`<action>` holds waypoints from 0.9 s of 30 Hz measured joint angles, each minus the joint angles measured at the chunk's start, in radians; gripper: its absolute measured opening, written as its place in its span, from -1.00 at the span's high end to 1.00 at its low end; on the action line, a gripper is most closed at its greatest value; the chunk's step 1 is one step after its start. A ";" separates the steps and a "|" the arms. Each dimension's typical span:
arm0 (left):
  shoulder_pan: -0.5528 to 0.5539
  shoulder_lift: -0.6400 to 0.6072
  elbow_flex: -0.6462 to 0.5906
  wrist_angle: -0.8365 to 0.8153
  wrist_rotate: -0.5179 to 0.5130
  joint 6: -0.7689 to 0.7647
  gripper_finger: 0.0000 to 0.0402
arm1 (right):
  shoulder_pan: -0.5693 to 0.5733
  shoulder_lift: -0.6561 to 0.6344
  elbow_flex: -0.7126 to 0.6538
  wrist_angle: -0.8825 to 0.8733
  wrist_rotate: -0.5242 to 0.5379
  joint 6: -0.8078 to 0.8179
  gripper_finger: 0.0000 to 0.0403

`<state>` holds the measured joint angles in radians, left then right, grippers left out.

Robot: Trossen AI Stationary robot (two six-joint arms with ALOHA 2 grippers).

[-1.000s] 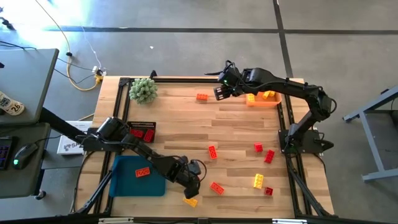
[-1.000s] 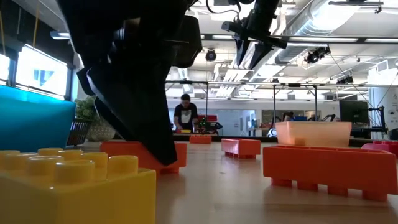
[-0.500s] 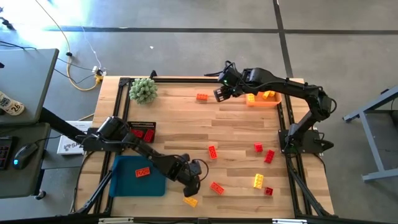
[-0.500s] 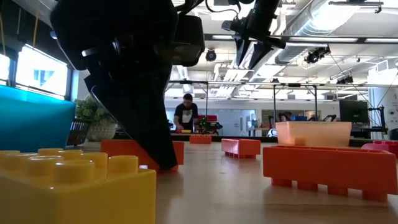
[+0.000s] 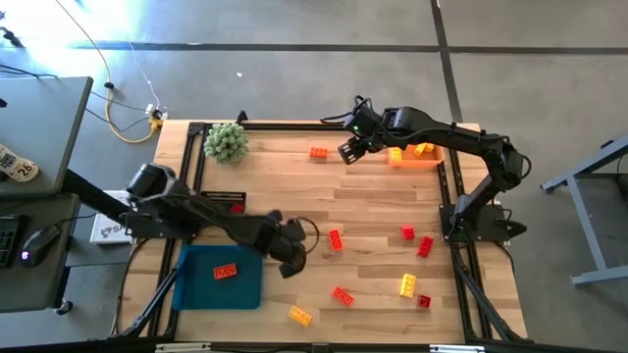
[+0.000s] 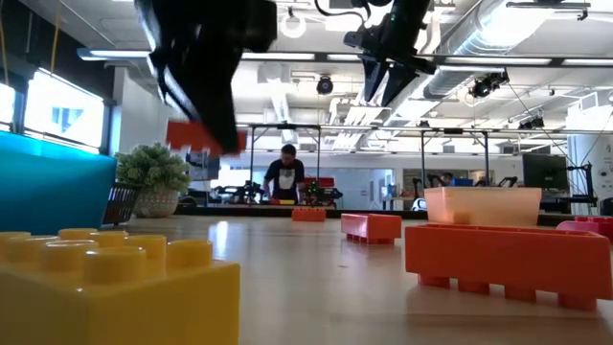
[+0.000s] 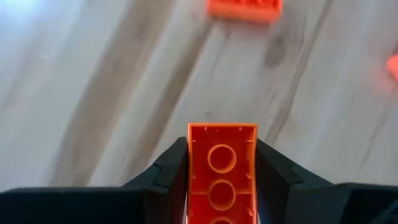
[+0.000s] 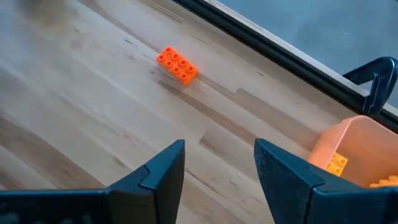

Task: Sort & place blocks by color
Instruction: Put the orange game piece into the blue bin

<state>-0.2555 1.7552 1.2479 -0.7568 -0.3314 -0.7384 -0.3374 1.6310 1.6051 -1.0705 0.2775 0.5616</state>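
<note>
left wrist view: orange-red brick (image 7: 222, 174) pinched between my left gripper (image 7: 221, 186) fingers, hollow underside with round tubes facing the camera, wood table (image 7: 93, 93) below and another orange brick (image 7: 244, 9) lying on it farther off. low view shows that held brick (image 6: 205, 137) lifted clear of the table. high view: my left gripper (image 5: 290, 245) sits over the table's middle-left, just beside the blue tray (image 5: 201, 294), which has one red brick (image 5: 226, 272) in it. loose bricks on the wood: a red one (image 5: 336, 238) near the gripper, orange (image 5: 341, 295) and yellow (image 5: 300, 315) toward the near edge, two red (image 5: 416, 238) and a yellow (image 5: 407, 285) plus a small red (image 5: 423, 302) on the right side, one orange (image 5: 319, 152) at the far edge. my right gripper (image 5: 349, 149) hovers near that far orange brick, beside the orange bin (image 5: 429, 161) holding yellow bricks (image 5: 423, 149). right wrist view: its fingers (image 8: 163, 171) spread apart, nothing between them, orange brick (image 8: 176, 65) on the wood ahead. green plant ball (image 5: 226, 143) at the far left corner, dark basket (image 5: 224, 202) with red pieces near it.
</note>
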 joint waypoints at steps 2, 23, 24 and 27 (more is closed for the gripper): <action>0.007 -0.044 0.000 -0.038 -0.013 -0.009 0.45 | 0.000 0.000 0.000 0.000 0.000 -0.007 0.10; -0.251 -0.345 -0.156 -0.392 -0.003 -0.540 0.45 | 0.004 0.000 0.000 -0.015 -0.246 0.002 0.10; -0.258 -0.345 -0.175 -0.368 0.007 -0.553 0.45 | 0.007 0.000 0.000 -0.020 -0.249 0.011 0.10; -0.277 -0.345 -0.227 -0.324 0.044 -0.578 0.45 | 0.022 0.000 0.000 -0.045 -0.269 0.045 0.10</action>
<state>-0.5330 1.4101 1.0206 -1.0803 -0.2878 -1.3167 -0.3153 1.6310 1.6051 -1.1155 0.0086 0.6066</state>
